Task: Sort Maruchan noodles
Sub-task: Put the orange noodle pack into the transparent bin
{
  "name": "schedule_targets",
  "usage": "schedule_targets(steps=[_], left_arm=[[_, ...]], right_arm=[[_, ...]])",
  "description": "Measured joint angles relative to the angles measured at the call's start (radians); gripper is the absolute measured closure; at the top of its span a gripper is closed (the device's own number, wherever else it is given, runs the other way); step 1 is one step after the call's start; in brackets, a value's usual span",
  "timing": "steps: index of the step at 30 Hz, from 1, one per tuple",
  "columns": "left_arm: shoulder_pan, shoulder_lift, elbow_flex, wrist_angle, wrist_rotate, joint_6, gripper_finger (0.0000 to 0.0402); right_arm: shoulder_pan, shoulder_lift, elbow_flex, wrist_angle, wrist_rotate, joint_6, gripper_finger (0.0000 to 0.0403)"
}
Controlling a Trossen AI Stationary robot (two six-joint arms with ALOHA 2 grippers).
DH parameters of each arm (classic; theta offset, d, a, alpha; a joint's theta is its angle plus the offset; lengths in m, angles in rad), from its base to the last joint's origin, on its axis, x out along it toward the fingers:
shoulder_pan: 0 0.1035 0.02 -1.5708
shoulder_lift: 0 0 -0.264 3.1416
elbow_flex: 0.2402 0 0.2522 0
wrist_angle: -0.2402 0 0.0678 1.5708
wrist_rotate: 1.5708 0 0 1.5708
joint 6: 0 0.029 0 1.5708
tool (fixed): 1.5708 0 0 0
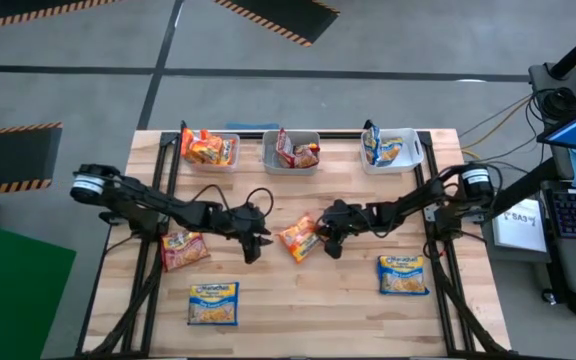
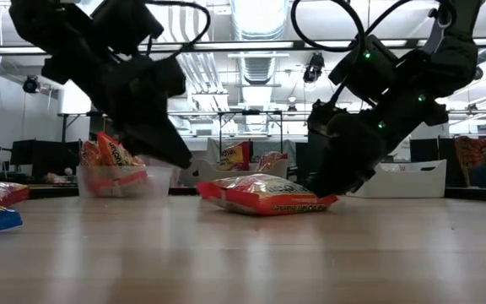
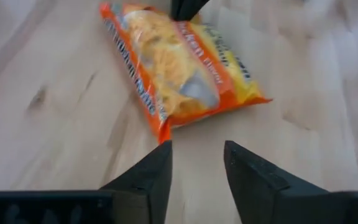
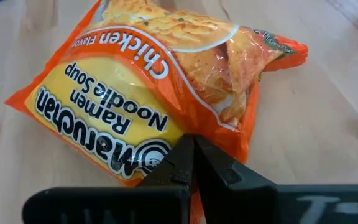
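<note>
An orange Maruchan noodle packet lies flat on the wooden table's middle, between both grippers. My right gripper reaches in from the right and is shut on the packet. My left gripper hovers just left of it, open, with its fingertips a short way from the packet's near corner and touching nothing. In the low view the packet sits between the two dark arms. My right gripper pinches the orange packet between its two fingers at the edge beside the Maruchan logo, near a corner. The fingers slant down from the table's right side. The packet's underside rests on the table.
Three clear bins stand along the far edge: left, middle, right, each holding packets. Loose packets lie on the table: a red one, a blue-yellow one near left, another near right.
</note>
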Motion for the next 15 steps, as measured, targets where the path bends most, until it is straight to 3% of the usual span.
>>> schedule_targets(steps=[7,11,15], left_arm=[[0.000,0.007,-0.049,0.072,-0.136,0.001,0.0196],[0.000,0.029,-0.095,0.228,-0.139,0.090,0.0164],[0.000,0.098,-0.144,0.412,-0.139,0.153,0.0157]], right_arm=[[0.000,0.028,-0.001,0.047,0.014,-0.027,0.0394],[0.000,0.023,-0.002,0.068,0.027,-0.052,0.0394],[0.000,0.023,-0.002,0.098,0.032,-0.057,0.0394]])
